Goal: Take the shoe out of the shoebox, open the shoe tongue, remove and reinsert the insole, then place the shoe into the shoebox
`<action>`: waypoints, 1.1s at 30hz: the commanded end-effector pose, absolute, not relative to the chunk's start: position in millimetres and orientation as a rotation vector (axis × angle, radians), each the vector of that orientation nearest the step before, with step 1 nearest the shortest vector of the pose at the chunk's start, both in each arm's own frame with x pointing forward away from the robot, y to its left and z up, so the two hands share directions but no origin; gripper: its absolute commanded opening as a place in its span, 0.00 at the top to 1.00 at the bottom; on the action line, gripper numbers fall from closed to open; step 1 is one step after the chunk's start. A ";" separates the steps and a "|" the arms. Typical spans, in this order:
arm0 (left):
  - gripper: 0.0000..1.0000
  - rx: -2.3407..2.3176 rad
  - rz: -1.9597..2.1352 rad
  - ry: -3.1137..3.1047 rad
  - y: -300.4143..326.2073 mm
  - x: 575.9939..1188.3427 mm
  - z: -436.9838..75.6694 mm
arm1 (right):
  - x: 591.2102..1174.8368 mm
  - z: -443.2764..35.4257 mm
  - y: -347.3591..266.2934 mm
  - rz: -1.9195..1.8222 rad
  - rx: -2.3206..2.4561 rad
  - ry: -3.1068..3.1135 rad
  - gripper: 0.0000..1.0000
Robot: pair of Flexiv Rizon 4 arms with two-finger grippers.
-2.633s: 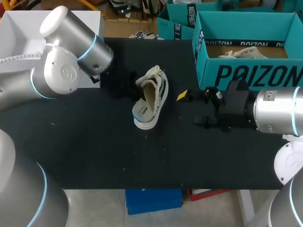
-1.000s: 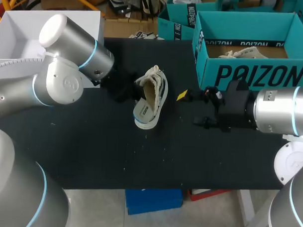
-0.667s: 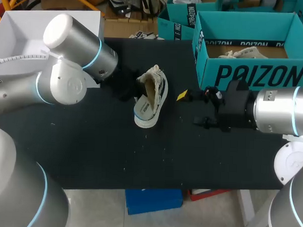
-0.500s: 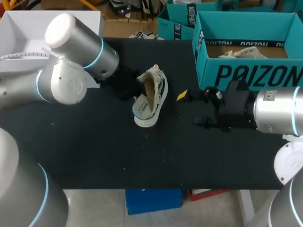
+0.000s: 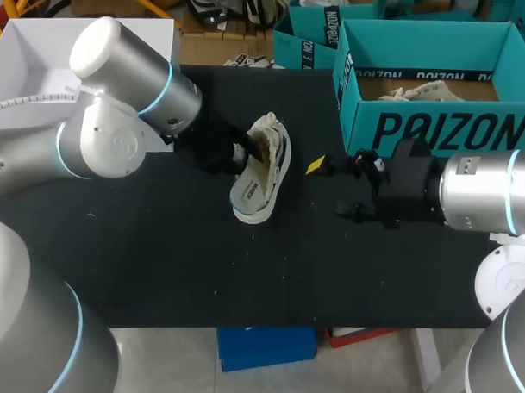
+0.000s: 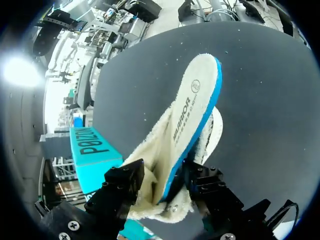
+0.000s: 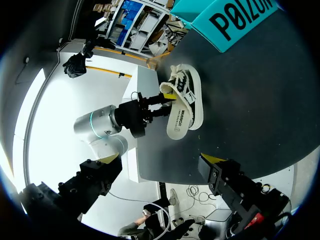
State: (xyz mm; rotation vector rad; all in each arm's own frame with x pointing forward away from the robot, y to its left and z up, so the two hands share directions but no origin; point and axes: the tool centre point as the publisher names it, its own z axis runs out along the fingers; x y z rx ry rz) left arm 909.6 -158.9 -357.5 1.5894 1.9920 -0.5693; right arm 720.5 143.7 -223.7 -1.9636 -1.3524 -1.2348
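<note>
Left tool (image 6: 162, 189) is partly open at the heel end of the insole (image 6: 192, 120), fingers on both sides. The insole angles up out of the shoe (image 5: 262, 171), which sits mid-worktop (image 5: 157, 262). Right tool (image 5: 332, 189) is wide open and holds nothing. It hangs beside the shoe, apart from it, in front of the teal shoebox (image 5: 437, 125).

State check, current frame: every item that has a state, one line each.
shoe, out of the box, upright on the table
insole, not seated, sticking out of the shoe, not gripped
shoebox, open, no lid on
left pincer, partly open at insole
right pincer, open, empty, clear of the shoe
</note>
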 end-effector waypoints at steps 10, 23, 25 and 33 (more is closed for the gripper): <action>0.67 1.621 -0.636 1.963 -154.0 877.9 -360.7 | 720.5 -223.4 143.5 -1.233 -1.964 -1.353 0.00; 1.00 1.636 -0.603 1.971 -152.5 883.3 -367.3 | 720.5 -223.4 143.5 -1.233 -1.964 -1.353 0.00; 1.00 1.623 -0.595 1.979 -152.1 886.9 -368.9 | 720.5 -223.4 143.5 -1.233 -1.964 -1.353 0.00; 1.00 1.604 -0.547 1.983 -155.8 897.3 -366.7 | 720.5 -223.4 143.5 -1.233 -1.964 -1.353 0.00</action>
